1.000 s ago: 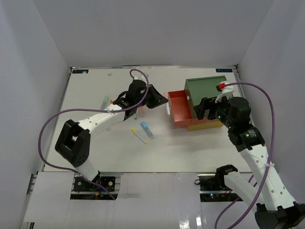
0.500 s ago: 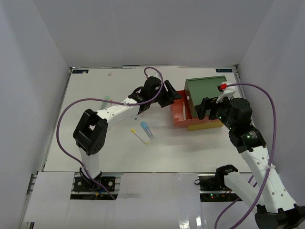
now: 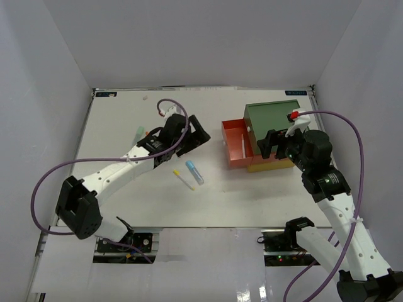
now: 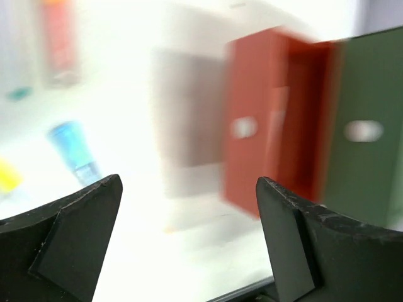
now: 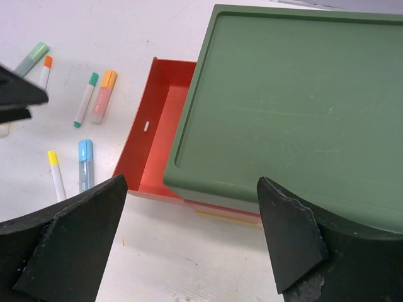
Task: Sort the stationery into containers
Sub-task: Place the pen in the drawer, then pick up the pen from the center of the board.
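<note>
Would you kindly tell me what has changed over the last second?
The left end effector reached over the open red drawer, then drew back leftward; a pale stick now lies in it, apparently let go there. The right arm, box and loose pens stayed put.

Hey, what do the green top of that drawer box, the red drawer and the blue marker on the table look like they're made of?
The green top looks like moulded plastic, matte, with faint scuffs and a raised rim. The red drawer is probably the same plastic, smooth with thin, even walls. The blue marker seems to be smooth plastic, with a blue cap over a paler barrel, though it is too small to be sure.
</note>
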`<action>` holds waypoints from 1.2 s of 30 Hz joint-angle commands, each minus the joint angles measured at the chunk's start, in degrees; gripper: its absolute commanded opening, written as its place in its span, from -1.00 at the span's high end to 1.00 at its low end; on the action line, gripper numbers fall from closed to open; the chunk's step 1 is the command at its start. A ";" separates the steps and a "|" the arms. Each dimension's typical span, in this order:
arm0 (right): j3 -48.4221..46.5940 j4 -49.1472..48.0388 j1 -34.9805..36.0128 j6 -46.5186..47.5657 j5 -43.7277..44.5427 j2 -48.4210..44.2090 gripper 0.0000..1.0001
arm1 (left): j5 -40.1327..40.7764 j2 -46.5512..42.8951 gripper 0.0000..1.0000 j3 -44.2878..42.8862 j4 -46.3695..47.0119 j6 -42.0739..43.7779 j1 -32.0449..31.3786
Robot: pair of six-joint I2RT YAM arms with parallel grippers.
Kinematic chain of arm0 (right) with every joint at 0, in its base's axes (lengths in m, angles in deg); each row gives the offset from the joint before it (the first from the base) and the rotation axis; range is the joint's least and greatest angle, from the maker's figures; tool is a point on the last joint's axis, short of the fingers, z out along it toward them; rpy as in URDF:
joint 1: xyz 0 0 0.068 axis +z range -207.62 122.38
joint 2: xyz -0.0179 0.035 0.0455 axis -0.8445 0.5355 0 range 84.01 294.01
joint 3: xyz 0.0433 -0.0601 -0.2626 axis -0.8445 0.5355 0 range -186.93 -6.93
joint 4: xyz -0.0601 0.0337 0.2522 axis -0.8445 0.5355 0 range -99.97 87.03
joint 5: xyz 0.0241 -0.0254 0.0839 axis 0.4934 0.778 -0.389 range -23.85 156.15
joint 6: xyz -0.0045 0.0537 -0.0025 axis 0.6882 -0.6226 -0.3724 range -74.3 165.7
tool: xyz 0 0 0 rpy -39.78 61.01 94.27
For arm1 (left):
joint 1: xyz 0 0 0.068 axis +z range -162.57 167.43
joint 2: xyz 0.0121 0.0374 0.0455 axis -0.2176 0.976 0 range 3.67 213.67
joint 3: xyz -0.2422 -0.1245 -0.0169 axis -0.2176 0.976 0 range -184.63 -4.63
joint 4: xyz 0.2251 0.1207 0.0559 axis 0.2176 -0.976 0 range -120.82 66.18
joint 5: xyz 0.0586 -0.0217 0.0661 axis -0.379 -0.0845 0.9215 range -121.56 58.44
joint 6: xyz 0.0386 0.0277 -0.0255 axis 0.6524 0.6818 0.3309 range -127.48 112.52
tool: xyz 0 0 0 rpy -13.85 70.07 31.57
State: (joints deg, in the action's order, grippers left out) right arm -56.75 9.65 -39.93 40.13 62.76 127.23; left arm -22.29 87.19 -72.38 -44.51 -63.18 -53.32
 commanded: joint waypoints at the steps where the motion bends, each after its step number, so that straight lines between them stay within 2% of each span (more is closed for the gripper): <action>1: 0.78 -2.21 -0.03 0.20 -0.73 -0.86 -0.80 | 8.46 -3.98 -0.96 7.70 -12.77 -6.05 0.06; 5: 1.48 -2.92 -0.03 -0.06 -1.61 -1.21 -0.80 | 9.62 -5.22 -0.93 14.99 -17.10 -12.05 0.06; 7: 1.57 -2.92 0.06 -0.15 -1.79 -1.30 -0.80 | 9.88 -3.73 -0.86 15.80 -18.94 -13.20 0.06; 14: 1.92 -2.74 -0.03 -0.15 -1.26 -2.09 -0.80 | 11.81 5.15 -0.59 11.77 -23.26 -15.31 0.06; 30: 2.54 -2.83 0.06 -0.06 -0.64 -2.62 -0.80 | 9.80 13.24 -0.37 9.74 -20.71 -15.31 0.06; 36: 2.80 -2.83 0.06 -0.06 -0.38 -2.79 -0.80 | 9.18 13.24 -0.05 10.18 -20.88 -14.70 0.06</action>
State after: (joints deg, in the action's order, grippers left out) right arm -54.39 9.10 -39.93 40.09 61.68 125.33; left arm -12.06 99.91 -62.35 -65.82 -76.65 -53.24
